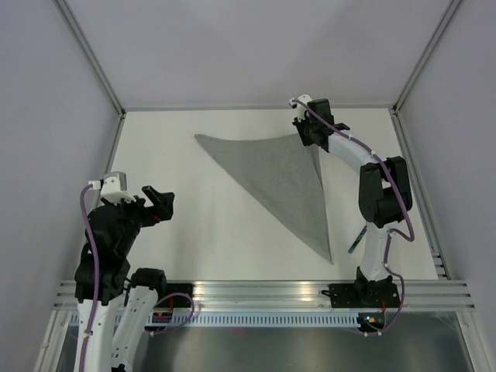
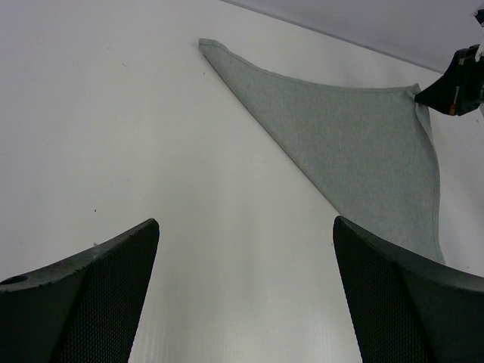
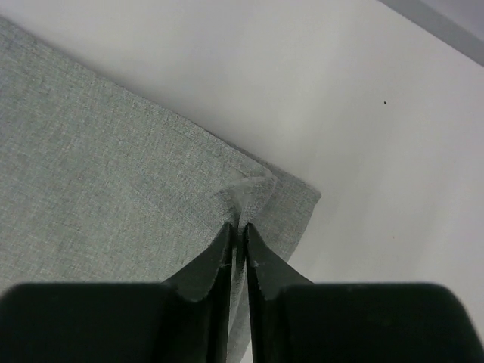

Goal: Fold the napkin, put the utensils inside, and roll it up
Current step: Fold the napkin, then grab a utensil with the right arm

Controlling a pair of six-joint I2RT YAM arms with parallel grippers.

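Note:
The grey napkin [image 1: 279, 174] lies folded into a triangle on the white table, one point at the far left, one toward the near right. My right gripper [image 1: 307, 133] is at its far right corner, shut on a pinched-up fold of the napkin [image 3: 98, 174]; in the right wrist view the jaws [image 3: 239, 227] meet on the cloth. My left gripper [image 1: 159, 203] hovers open over bare table to the napkin's left, its fingers [image 2: 113, 265] wide apart with nothing between them. A thin teal-dark utensil [image 1: 356, 241] shows beside the right arm's base, partly hidden.
White enclosure walls stand on the left, back and right of the table [image 1: 194, 232]. An aluminium rail [image 1: 263, 293] with both arm bases runs along the near edge. The right arm [image 1: 380, 194] reaches over the table's right side.

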